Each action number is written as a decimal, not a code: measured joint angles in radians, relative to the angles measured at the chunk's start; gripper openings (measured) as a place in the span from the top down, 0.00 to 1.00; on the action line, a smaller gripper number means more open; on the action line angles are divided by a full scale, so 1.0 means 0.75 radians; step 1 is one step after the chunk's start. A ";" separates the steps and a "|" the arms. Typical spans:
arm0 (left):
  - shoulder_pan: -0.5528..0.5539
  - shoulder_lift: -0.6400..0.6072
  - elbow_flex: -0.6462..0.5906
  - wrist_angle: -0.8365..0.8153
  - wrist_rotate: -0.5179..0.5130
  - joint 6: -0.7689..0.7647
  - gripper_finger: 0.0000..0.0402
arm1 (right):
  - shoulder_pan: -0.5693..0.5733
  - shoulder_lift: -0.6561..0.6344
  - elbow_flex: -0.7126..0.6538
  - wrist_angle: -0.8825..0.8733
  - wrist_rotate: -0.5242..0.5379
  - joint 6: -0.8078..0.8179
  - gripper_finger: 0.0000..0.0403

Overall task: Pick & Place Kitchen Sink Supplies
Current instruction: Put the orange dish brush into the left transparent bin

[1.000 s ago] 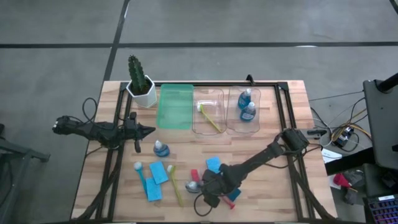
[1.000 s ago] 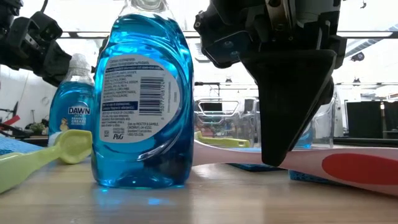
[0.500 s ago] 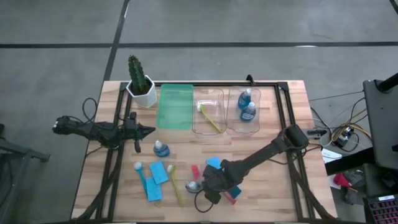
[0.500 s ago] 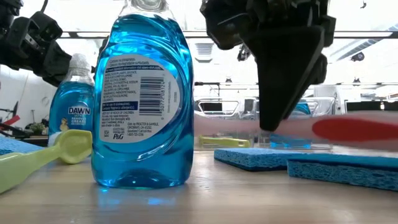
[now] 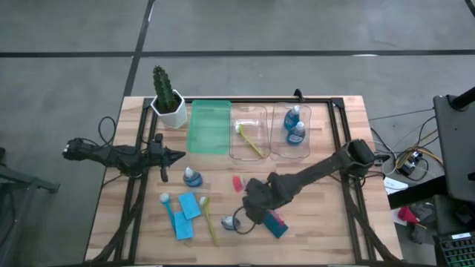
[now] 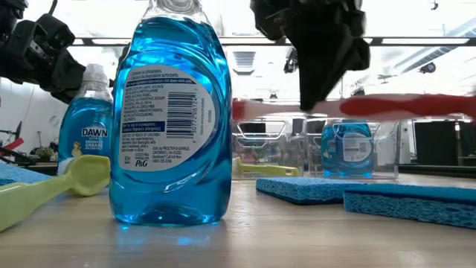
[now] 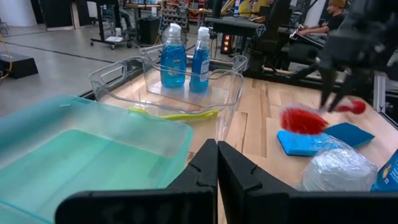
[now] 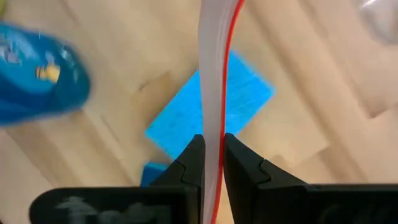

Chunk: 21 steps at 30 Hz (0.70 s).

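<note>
My right gripper (image 5: pixel 256 202) hangs over the table's near middle, shut on a pink brush (image 5: pixel 239 183) with red trim. Below it lie blue sponges (image 8: pixel 214 102), one teal (image 5: pixel 277 228). A blue-liquid bottle (image 6: pixel 171 119) stands upright close by, and a smaller one (image 5: pixel 193 176) stands farther left. At the near left, two sponges (image 5: pixel 189 206), a blue brush (image 5: pixel 166 202) and a yellow-green brush (image 5: pixel 211 224) lie flat. My left gripper (image 7: pixel 217 149) waits shut at the table's left (image 5: pixel 177 156), touching nothing. My right gripper pinches the brush's handle (image 8: pixel 212 127) between its two fingers, about midway along it. The fingers point down from above and lie across the handle. The brush hangs roughly level (image 6: pixel 387 106), lifted clear of the table and the sponges.
At the far edge stand a green bin (image 5: pixel 210 127), a clear bin (image 5: pixel 249 119) holding a yellow-green brush, and a clear bin (image 5: pixel 280 144) holding two blue bottles. A cactus in a white pot (image 5: pixel 168 100) stands at the far left. Bare wood lies between bins and gripper.
My right gripper has risen and gone toward the far edge, carrying the pink brush. The brush lay on the table a second ago; now it hangs level, clear of the table, and the sponges behind it show.
</note>
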 joint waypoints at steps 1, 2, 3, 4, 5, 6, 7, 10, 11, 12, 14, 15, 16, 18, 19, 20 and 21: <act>0.000 0.000 0.000 0.000 0.000 0.000 0.99 | -0.015 -0.016 0.000 -0.002 0.015 -0.009 0.92; 0.000 0.000 0.000 0.000 0.000 0.000 0.99 | -0.028 -0.035 0.000 -0.009 0.027 -0.018 0.92; 0.000 0.000 0.000 0.000 0.000 0.000 0.99 | -0.040 -0.052 0.000 -0.020 0.037 -0.025 0.92; 0.000 0.000 0.000 0.000 0.000 0.000 0.99 | -0.054 -0.068 0.000 -0.026 0.050 -0.033 0.92; 0.000 0.000 0.000 0.000 0.000 0.000 0.99 | -0.067 -0.087 0.000 -0.027 0.060 -0.047 0.92; 0.000 0.000 0.000 0.000 0.000 0.000 0.99 | -0.083 -0.102 0.000 -0.029 0.065 -0.065 0.92; 0.000 0.000 0.000 0.000 0.000 0.000 0.99 | -0.101 -0.117 0.000 -0.034 0.074 -0.082 0.92; 0.000 0.000 0.000 0.000 -0.001 0.000 0.99 | -0.167 -0.168 0.000 -0.036 0.109 -0.139 0.92; 0.000 0.000 0.000 0.000 0.000 0.000 0.99 | -0.193 -0.184 0.000 -0.037 0.123 -0.157 0.92; 0.000 0.001 0.000 0.000 0.000 0.000 0.99 | -0.219 -0.197 0.000 -0.036 0.132 -0.173 0.92; 0.000 0.000 0.000 0.000 0.000 0.000 0.99 | -0.269 -0.214 0.001 -0.033 0.139 -0.214 0.92; 0.000 0.001 0.000 0.000 0.000 0.000 0.99 | -0.295 -0.219 0.001 -0.031 0.147 -0.236 0.92; 0.000 0.000 0.000 0.000 0.000 0.000 0.99 | -0.319 -0.222 0.001 -0.027 0.151 -0.253 0.92; 0.000 0.000 0.000 0.000 0.000 0.000 0.99 | -0.367 -0.231 0.003 -0.026 0.149 -0.293 0.92; 0.000 0.000 0.000 0.000 0.000 0.000 0.99 | -0.391 -0.233 0.010 -0.023 0.149 -0.315 0.92; 0.000 0.000 0.000 0.000 0.000 0.000 0.99 | -0.414 -0.233 0.018 -0.017 0.149 -0.335 0.92; 0.000 0.000 0.000 0.000 0.000 0.000 0.99 | -0.435 -0.233 0.029 -0.015 0.149 -0.356 0.92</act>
